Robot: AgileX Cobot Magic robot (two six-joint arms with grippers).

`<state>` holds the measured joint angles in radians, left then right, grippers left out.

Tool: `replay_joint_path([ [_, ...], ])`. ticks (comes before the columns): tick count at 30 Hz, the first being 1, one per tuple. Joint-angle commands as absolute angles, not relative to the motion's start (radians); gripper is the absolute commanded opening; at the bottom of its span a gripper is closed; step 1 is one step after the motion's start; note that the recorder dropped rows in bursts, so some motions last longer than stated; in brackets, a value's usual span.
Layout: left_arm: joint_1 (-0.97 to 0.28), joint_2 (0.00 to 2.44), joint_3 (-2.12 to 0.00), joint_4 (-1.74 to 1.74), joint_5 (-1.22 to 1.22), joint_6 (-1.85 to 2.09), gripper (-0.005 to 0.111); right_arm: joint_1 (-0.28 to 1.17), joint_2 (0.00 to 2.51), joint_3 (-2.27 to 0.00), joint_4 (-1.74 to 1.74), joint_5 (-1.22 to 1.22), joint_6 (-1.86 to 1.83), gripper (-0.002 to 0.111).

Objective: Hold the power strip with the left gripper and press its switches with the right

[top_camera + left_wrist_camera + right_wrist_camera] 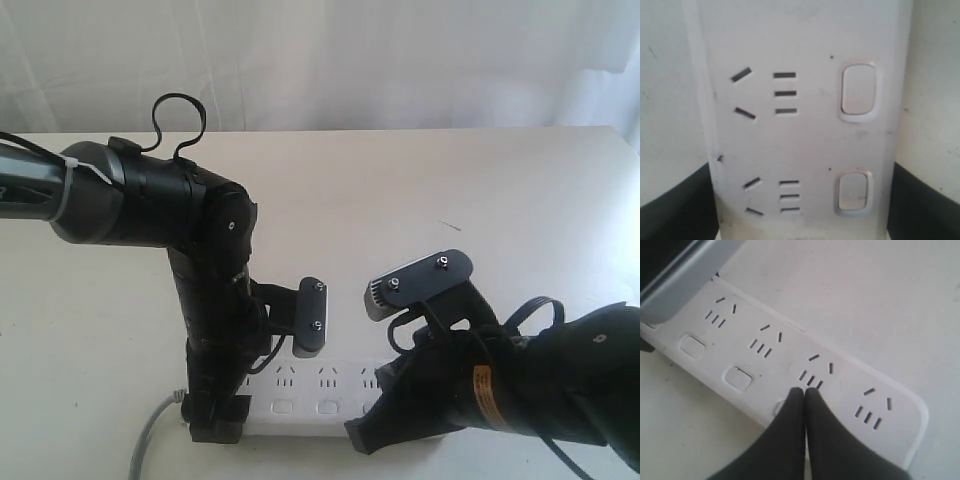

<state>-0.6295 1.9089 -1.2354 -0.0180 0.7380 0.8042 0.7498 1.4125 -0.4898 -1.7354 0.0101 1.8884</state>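
Exterior view: the power strip (310, 405) lies flat on the table (520, 190), bottom centre of frame. The left gripper (215, 420) clamps its cord end, and the right gripper (362, 436) dips at mid-strip.

Left wrist view: black fingers (675, 210) bear on both long edges, so the jaws hold the strip across its width.

Right wrist view: jaws are closed together, tips over one of the sockets (737, 378).

Assessment: the strip is judged rigid, light, smooth plastic, likely to slide, so the edge grip is appropriate.

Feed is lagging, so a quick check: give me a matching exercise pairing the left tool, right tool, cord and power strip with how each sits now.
Things:
1. left tool
2. right tool
3. grey cord
4. power strip

States:
A. fingers closed together, tips above the strip
B. lying flat on the white table
C. straddling one end of the strip
D. trailing from the strip's clamped end

Pairs: 1-C; 2-A; 3-D; 4-B
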Motion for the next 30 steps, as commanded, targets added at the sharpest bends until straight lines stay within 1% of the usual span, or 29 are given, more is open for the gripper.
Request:
replay_joint_path([
  [1, -0.630, 1.894, -1.232, -0.028, 0.773, 0.788, 0.000, 0.748, 1.421, -0.486, -1.744, 0.000, 1.898, 0.000],
  [9, -0.630, 1.894, -1.232, -0.028, 0.763, 0.779, 0.000, 0.748, 1.516, -0.488, -1.744, -0.007, 1.936, 0.000],
  [20, -0.630, 1.894, -1.232, -0.028, 0.762, 0.778, 0.000, 0.748, 1.516, -0.545, -1.744, -0.053, 1.941, 0.000],
  [30, -0.630, 1.894, -1.232, -0.028, 0.782, 0.778, 0.000, 0.748, 1.517, -0.528, -1.744, -0.049, 1.933, 0.000],
])
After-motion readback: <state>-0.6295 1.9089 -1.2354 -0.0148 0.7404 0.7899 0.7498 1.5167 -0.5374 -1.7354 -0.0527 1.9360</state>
